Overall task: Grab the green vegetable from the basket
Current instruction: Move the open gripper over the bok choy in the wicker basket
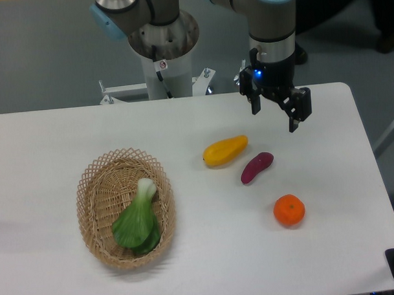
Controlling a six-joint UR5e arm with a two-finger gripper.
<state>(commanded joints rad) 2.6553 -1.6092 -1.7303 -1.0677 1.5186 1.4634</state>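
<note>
End effector (274,119) released, far from oval tan wicker basket (95,183). You risk crushing soft bright-green bok choy (137,221) leaves, or snagging rim.

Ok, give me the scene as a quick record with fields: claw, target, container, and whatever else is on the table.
claw: open, empty, hanging above the far right part of the table
target: bok choy, lying in the basket, whitish stalk toward the far side, leaves toward the camera
container: wicker basket, near left on the white table, holding only the bok choy
other items: yellow fruit, purple sweet potato, orange, all on the table right of the basket
task state: bok choy not yet grasped; claw well away from the basket
</note>
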